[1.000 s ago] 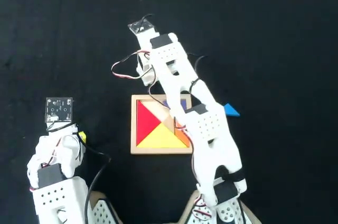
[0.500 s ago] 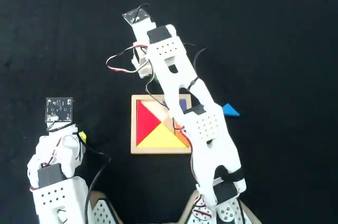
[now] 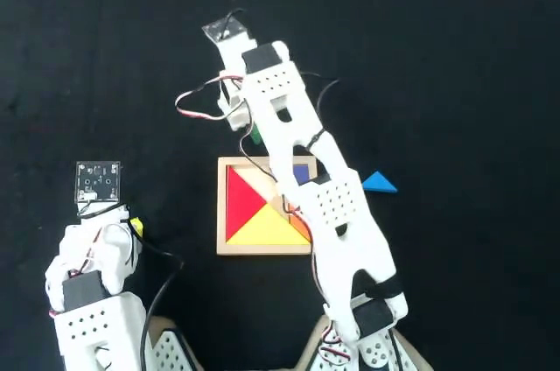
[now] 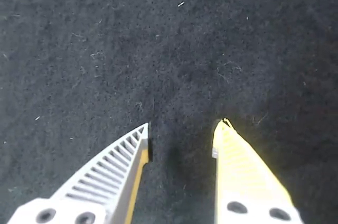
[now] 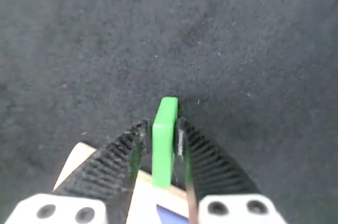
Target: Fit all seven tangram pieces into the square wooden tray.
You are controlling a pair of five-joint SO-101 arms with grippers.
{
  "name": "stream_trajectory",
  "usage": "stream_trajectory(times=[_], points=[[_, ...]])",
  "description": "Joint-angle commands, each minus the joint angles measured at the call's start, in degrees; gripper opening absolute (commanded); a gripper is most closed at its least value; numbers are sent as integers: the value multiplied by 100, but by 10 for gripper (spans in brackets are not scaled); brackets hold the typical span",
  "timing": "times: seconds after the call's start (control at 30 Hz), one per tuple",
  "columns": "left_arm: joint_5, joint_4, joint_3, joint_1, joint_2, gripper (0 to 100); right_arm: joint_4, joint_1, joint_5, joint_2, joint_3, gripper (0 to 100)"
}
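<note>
- The green piece [image 5: 165, 139] shows me little more than its thin edge. The fingers [image 5: 113, 163] of the right gripper [image 5: 161, 124] cover both flat faces, so I cannot tell its outline.
- The right gripper is clamped on it, one finger pressed to each face.
- The piece stands on edge. Its long axis runs along the fingers, and its free end sticks out a little past the fingertips, away from the wrist.
- I cannot tell whether it touches the black cloth [image 3: 455, 82] below it.
- The wooden tray [image 3: 221, 213] lies back toward the wrist from the fingertips. One pale corner of it sits under the fingers.
- The right arm [image 3: 337, 213] crosses over the tray and hides part of its filling.
- Four coloured pieces can be counted in the tray: one red triangle [image 3: 243, 200], one yellow triangle [image 3: 267, 231], one orange piece [image 3: 303, 228] and one dark blue piece [image 3: 302, 173]. A pale patch near the red triangle may be a piece or bare wood.
- One lighter blue triangle [image 3: 379, 181] lies on the cloth outside the tray, well apart from the gripper and beside the arm.
- The left gripper [image 4: 185, 125] is far off to the side, low over bare cloth, its fingers apart with nothing between them.
</note>
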Motion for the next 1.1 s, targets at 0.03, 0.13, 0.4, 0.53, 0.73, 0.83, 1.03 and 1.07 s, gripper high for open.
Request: stream_trajectory(times=[0.03,0.13,0.4,0.53,0.73,0.83,1.03,1.07], points=[[53,-97,-171,75,-44,199,677,-53,0,-84,-1024,9],[53,-97,-163,75,-44,199,782,-35,-9,-110,-1130,11],[53,-132,-110,75,-44,198,800,53,-9,-374,-892,11],[53,-132,-110,75,-44,198,800,-62,0,-1411,400,11],[53,-123,-110,75,-44,198,668,-114,448,-3697,3310,11],[44,-114,-110,75,-44,198,167,-123,738,-4611,4576,11],[44,-105,-110,75,-44,198,-1073,-510,844,-5754,6888,11],[44,-105,-110,75,-44,198,-1345,-527,844,-5868,7213,11]])
